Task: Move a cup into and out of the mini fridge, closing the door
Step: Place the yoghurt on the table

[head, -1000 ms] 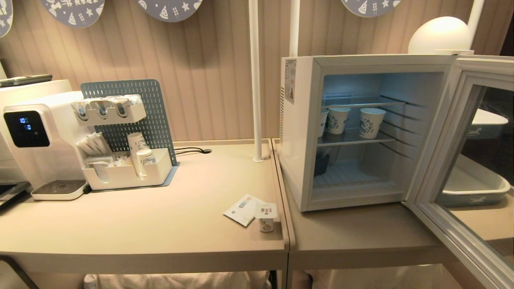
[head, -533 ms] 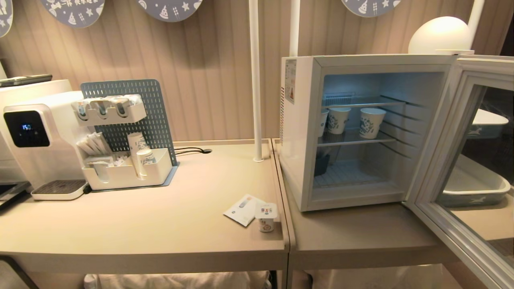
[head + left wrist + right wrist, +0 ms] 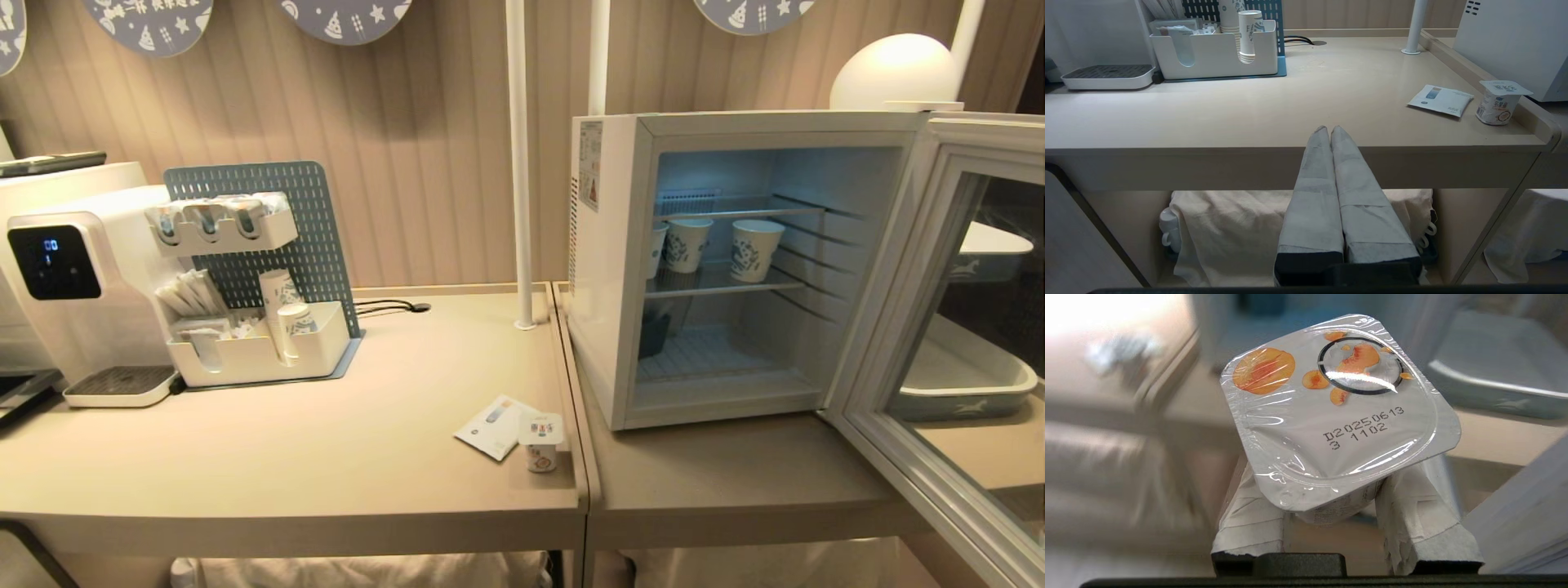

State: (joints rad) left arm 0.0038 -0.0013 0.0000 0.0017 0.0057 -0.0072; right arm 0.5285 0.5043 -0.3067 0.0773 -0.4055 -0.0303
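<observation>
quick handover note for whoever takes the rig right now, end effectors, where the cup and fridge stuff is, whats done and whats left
Right end effector: shut on a sealed peach-print yogurt cup, out of the head view.
Left end effector: shut, empty, parked at the front edge of the table.
Mini fridge: on the right-hand table, door swung wide open to the right. Three paper cups on its middle shelf.
A second yogurt cup stands beside a sachet near the table seam.
Done: door open, cup gripped.
Left: whether the held cup is going in or coming out can't be told; finish that move, then close the door.
</observation>
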